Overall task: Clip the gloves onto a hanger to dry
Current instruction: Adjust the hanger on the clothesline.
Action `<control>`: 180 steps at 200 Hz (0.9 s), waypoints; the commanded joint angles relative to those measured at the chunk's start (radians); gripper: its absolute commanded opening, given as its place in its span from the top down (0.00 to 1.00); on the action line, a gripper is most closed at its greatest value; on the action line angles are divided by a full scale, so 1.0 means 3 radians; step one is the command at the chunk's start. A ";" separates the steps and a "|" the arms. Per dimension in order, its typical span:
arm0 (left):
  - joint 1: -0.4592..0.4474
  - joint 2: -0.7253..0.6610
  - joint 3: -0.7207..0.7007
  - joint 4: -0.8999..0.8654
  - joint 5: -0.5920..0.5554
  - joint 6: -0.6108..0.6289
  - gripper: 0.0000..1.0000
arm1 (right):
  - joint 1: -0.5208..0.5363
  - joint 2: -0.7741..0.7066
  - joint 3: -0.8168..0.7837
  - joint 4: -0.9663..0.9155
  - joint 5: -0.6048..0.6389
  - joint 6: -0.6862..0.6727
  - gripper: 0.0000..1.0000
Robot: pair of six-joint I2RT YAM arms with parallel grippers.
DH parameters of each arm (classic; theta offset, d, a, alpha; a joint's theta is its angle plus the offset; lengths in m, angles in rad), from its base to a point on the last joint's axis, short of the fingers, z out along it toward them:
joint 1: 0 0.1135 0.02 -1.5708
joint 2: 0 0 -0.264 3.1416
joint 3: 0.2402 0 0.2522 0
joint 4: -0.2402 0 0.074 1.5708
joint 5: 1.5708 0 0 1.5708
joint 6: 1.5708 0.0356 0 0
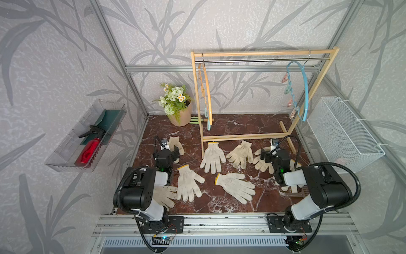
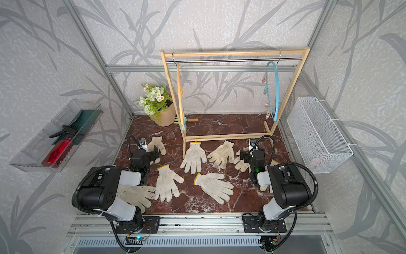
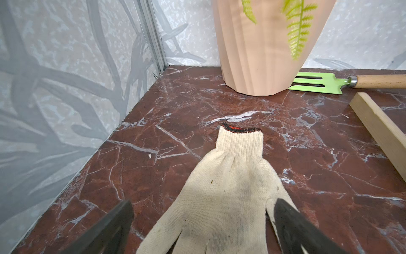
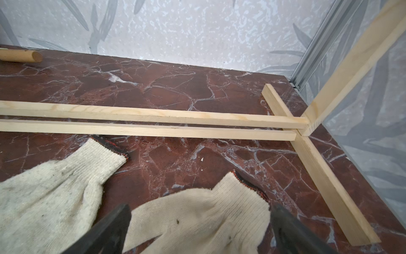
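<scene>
Leaf-patterned grey walls (image 1: 219, 26) enclose a red marble tabletop (image 1: 241, 125).

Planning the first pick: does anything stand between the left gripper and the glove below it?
Nothing visible does. The left gripper stands open directly above the glove, jaws either side of its palm; the vase sits well beyond.

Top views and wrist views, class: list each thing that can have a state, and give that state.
left gripper, open, empty
right gripper, open, empty
gloves, lying flat on the table, none clipped
blue clip hanger, hung on the rail, clips empty
orange clip hanger, hung on the rail
red spray bottle, lying in the wall tray
</scene>
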 commanded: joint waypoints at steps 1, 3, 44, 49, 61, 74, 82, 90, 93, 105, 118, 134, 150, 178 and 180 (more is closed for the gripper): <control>0.0010 0.0006 0.0032 0.0054 -0.0008 -0.0027 0.01 | 0.0015 -0.0027 0.0056 0.0018 -0.0025 -0.0015 0.01; 0.0010 0.0009 0.0031 0.0056 -0.0006 -0.0024 0.01 | 0.0015 -0.0027 0.0054 0.0018 -0.0025 -0.0014 0.01; 0.0010 0.0010 0.0036 0.0053 0.0000 -0.0027 0.01 | 0.0015 -0.0028 0.0057 0.0018 -0.0025 -0.0012 0.01; 0.0010 0.0009 0.0035 0.0050 0.0000 -0.0027 0.01 | 0.0015 -0.0027 0.0057 0.0017 -0.0025 -0.0013 0.01; 0.0010 0.0010 0.0034 0.0053 -0.0002 -0.0027 0.01 | 0.0015 -0.0027 0.0055 0.0021 -0.0025 -0.0012 0.01; 0.0010 0.0008 0.0033 0.0051 -0.0001 -0.0028 0.01 | 0.0015 -0.0028 0.0055 0.0022 -0.0025 -0.0016 0.01; 0.0010 0.0010 0.0036 0.0049 -0.0001 -0.0028 0.01 | 0.0015 -0.0031 0.0054 0.0022 -0.0025 -0.0013 0.01; 0.0010 0.0014 0.0033 0.0049 -0.0004 -0.0028 0.01 | 0.0015 -0.0031 0.0056 0.0015 -0.0025 -0.0015 0.01; 0.0010 0.0013 0.0035 0.0048 0.0002 -0.0028 0.01 | 0.0015 -0.0028 0.0059 0.0018 -0.0025 -0.0015 0.01; 0.0015 0.0008 0.0038 0.0036 0.0009 -0.0033 0.01 | 0.0015 -0.0029 0.0061 0.0015 -0.0025 -0.0007 0.01; 0.0028 0.0007 0.0050 0.0018 0.0020 -0.0046 0.01 | 0.0015 -0.0031 0.0060 0.0014 -0.0025 -0.0011 0.01; 0.0073 -0.0003 0.0063 -0.0036 0.0102 -0.0081 0.01 | 0.0015 -0.0027 0.0059 0.0015 -0.0025 -0.0011 0.01; 0.0087 -0.0012 0.0057 -0.0024 0.0118 -0.0089 0.01 | 0.0015 -0.0027 0.0061 0.0018 -0.0025 -0.0008 0.01; 0.0083 -0.0058 0.0028 -0.0004 0.0099 -0.0077 0.01 | 0.0015 -0.0028 -0.0010 0.0144 0.0022 0.0007 0.01; 0.0082 -0.0072 0.0027 -0.0017 0.0100 -0.0072 0.01 | 0.0015 -0.0026 -0.0023 0.0184 0.0032 0.0011 0.01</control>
